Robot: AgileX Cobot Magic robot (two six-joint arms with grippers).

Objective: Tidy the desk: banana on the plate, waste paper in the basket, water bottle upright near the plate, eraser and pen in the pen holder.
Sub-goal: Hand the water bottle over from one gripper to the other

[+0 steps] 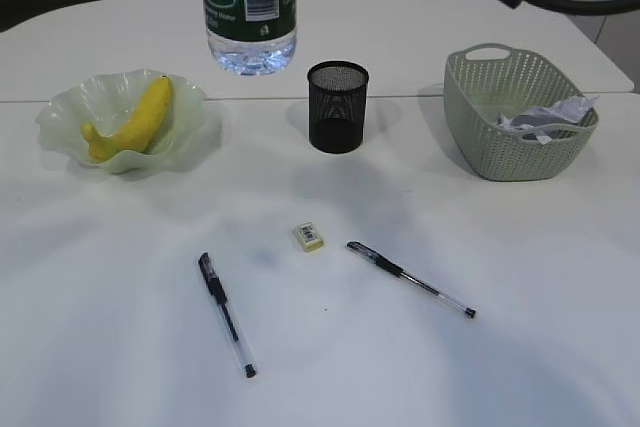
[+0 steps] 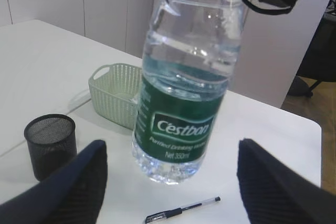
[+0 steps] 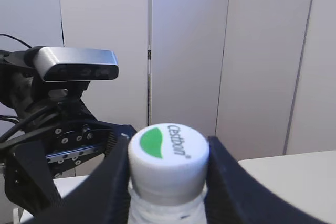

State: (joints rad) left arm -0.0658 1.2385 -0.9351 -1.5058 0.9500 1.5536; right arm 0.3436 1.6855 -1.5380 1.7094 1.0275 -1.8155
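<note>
A: Water bottle (image 1: pixel 247 9) hanging upright above the table's far middle, pinched at the cap (image 3: pixel 168 153) by the right gripper (image 3: pixel 167 156); held high to hand over to the left gripper.

B: Left gripper (image 2: pixel 170 177) spread wide, empty. Bare table beside the plate (image 1: pixel 60 122); basket (image 1: pixel 480 147) at far right.

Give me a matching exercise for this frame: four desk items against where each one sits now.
Items:
1. banana
2. waste paper
3. water bottle
4. eraser

Places:
A. in the basket
B. on the table between two pens
C. on the plate
D. held by its cap in the right gripper

Pairs: 1-C, 2-A, 3-D, 4-B
</note>
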